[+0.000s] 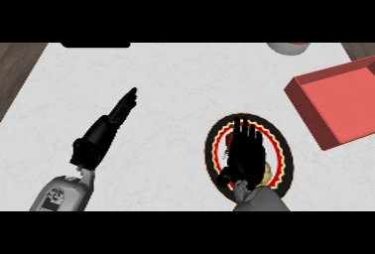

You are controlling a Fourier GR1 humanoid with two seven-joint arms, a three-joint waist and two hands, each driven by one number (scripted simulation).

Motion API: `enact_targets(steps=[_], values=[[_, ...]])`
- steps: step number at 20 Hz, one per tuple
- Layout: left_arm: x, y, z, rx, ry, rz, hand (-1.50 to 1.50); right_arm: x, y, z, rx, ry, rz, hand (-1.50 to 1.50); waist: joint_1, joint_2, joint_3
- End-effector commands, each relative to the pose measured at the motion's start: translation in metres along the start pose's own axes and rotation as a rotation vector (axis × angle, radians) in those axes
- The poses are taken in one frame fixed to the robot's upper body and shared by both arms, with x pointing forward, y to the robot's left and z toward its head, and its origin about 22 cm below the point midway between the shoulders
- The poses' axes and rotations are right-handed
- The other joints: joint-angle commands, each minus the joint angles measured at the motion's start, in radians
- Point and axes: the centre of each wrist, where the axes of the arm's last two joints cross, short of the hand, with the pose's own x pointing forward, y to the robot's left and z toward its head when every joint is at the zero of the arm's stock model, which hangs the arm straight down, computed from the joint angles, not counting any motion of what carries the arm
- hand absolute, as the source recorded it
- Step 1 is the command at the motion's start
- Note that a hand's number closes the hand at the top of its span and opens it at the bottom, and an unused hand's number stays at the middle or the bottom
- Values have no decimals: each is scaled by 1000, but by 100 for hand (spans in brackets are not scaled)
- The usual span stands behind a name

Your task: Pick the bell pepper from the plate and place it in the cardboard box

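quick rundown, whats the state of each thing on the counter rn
left hand: open, fingers straight, resting on the counter
right hand: over the plate, fingers extended, hiding its middle
plate: flat on the counter; bell pepper not visible
red box: open on top, nothing visible inside

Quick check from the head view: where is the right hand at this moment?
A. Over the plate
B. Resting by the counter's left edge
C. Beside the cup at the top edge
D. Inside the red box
A: the right hand lies over the plate, well clear of the red box.
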Motion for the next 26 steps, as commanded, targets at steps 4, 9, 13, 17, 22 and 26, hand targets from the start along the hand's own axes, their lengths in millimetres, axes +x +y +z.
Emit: enact_targets(steps=[4, 9, 13, 17, 22, 26], values=[[-16, -12, -3, 3, 2, -19, 0, 18, 0, -10, 48, 50, 23, -150, 2, 1, 0], [-3, -32, -19, 3, -19, 1, 0, 7, 24, -10, 71, 74, 20, -150, 0, 1, 0], [-5, -9, -10, 4, -4, 26, 0, -9, 30, -36, 87, 55, 40, -150, 1, 1, 0], [11, -11, -8, 11, 1, -22, 0, -18, 22, -18, 68, 76, 77, -150, -2, -1, 0], [-5, -4, -6, -3, -7, -6, 0, -20, 31, -53, 65, 117, 113, -150, 1, 1, 0], [-16, -2, -6, 1, 12, 1, 0, -28, 46, -35, 100, 76, 102, 150, -2, 1, 0]])
